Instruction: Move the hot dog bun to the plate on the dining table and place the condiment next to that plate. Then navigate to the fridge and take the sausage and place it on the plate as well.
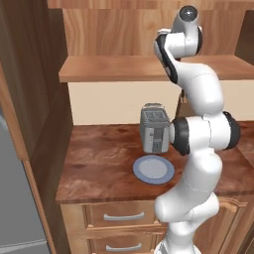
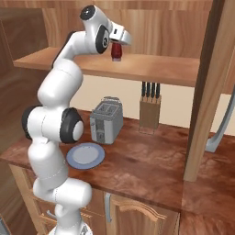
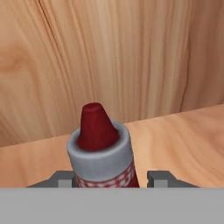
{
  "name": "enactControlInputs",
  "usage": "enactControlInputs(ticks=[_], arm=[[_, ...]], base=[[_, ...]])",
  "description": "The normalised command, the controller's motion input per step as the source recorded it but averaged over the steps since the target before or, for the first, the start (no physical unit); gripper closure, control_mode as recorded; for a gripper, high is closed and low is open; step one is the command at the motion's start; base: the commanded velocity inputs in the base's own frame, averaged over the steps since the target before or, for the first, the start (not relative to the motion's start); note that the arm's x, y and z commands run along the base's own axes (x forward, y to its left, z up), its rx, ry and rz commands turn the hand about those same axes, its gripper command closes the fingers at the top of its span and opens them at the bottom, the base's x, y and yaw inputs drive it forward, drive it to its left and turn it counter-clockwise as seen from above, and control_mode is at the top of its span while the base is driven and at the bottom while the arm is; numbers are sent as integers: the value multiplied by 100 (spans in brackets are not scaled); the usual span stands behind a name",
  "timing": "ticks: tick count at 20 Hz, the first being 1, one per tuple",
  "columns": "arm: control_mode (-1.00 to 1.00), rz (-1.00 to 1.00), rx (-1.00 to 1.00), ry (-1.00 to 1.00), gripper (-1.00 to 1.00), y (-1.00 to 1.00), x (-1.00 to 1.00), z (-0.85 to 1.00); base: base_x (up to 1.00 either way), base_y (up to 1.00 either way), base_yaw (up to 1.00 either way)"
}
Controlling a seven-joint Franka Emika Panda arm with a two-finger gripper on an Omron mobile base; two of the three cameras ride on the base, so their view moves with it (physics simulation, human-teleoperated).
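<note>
- Gripper is seen at upper centre of the right base view, reached up to the wooden shelf; the condiment stands upright there, right under the hand.
- Hand view: condiment sits low centre, between the two fingertips; jaws are spread on either side of it. Contact can't be told, so it is judged as not yet gripped.
- Step judged: grasping the bottle. Fingers should be closed squarely on the body below the pale cap, kept centred, then lifted straight up to avoid tipping it on the shelf.
- Arm is stretched high, wrist bent toward the back wall, elbow folded above the toaster and blue-grey plate.
</note>
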Motion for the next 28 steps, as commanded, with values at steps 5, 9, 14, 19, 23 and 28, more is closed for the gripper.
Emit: enactControlInputs(ticks=[5,9,14,19,23,28], arm=[[-100,0,0,-15,100,21,-99,7],[-100,0,0,-2,100,30,-100,5],[-100,0,0,1,100,22,-100,8],[-100,0,3,8,100,14,-100,23],[-100,1,3,7,100,11,-100,5],[-100,3,0,1,100,17,-100,0]], base=[[0,0,0],[0,0,0],[0,0,0],[0,0,0],[0,0,0],[0,0,0]])
